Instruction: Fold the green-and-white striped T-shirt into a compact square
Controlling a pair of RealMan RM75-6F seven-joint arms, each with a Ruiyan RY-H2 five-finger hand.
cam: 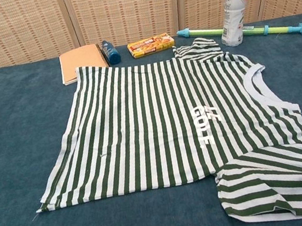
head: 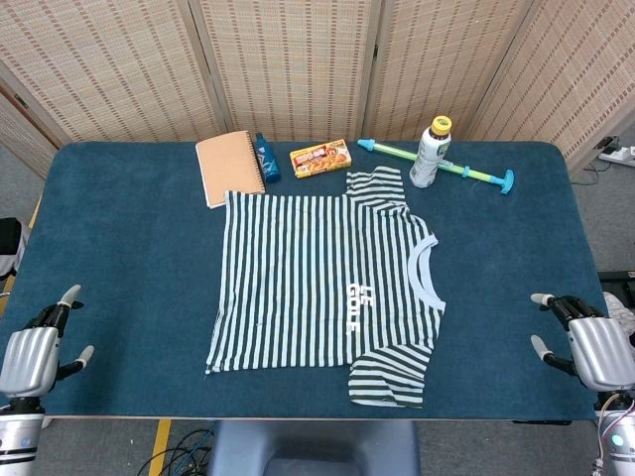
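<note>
On the blue surface (head: 129,248) in the head view, the green-and-white striped T-shirt (head: 317,283) lies flat and unfolded at the centre, its neckline toward the right and its hem toward the left, with one sleeve near the far edge and the other near the front edge. Behind it, along the far edge, stand a tan spiral notebook (head: 229,168), a small blue item (head: 266,157), a yellow-and-red box (head: 320,158), a white bottle with a yellow cap (head: 431,153) and a long green-and-blue rod (head: 437,163). The left hand (head: 36,349) rests at the front left corner, fingers spread, holding nothing; the right hand (head: 585,342) sits at the front right corner, likewise spread and empty. Both hands are well apart from the shirt. From the chest view, the T-shirt (cam: 159,126) fills the middle of the surface (cam: 9,138), white lettering on its chest; the notebook (cam: 81,62), box (cam: 151,45) and bottle (cam: 235,5) line the far side. Neither hand appears in this view.
</note>
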